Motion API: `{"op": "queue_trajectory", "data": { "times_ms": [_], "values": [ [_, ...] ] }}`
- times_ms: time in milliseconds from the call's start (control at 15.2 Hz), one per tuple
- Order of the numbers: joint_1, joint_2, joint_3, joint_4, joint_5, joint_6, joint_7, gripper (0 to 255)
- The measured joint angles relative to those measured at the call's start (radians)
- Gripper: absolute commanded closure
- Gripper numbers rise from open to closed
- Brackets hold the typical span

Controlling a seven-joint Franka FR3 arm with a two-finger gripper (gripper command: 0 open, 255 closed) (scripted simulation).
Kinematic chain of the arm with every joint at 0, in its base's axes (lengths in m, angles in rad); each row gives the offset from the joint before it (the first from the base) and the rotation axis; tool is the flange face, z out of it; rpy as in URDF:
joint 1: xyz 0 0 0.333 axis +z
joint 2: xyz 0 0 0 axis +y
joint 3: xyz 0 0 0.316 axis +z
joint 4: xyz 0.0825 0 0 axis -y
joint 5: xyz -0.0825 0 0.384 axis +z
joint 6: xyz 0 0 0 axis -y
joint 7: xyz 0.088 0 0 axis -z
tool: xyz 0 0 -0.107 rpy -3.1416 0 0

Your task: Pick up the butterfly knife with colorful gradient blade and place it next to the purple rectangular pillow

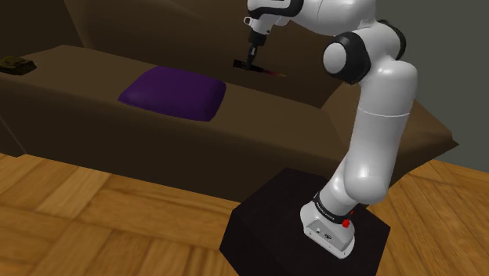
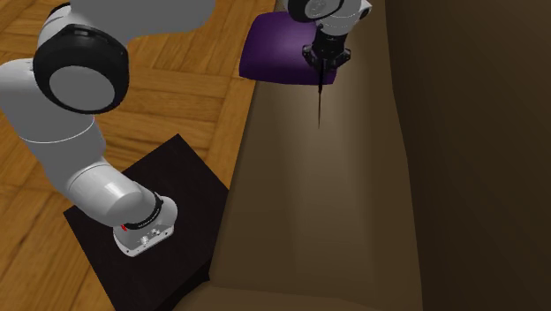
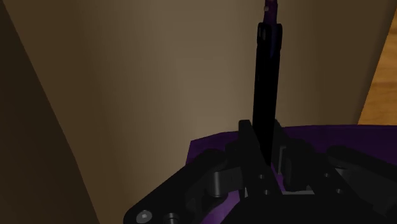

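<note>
The black gripper clasps the butterfly knife by its dark handle over the brown sofa seat. In the shoulder view, the knife's long axis runs roughly nine to three o'clock. The purple pillow lies near, at eight o'clock.

A brown sofa spans the middle, 1 small dark object on it upper left, parquet floor below.
</note>
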Motion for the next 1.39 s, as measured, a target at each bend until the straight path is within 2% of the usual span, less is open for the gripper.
{"op": "queue_trajectory", "data": {
  "times_ms": [198,330,1386],
  "values": [
    [-0.056,0.143,0.026,0.204,0.06,-0.071,0.014,255],
    [-0.07,0.193,0.038,0.259,0.079,-0.078,0.022,255],
    [-0.04,0.214,0.051,0.075,0.101,0.116,-0.013,255]
  ]
}}
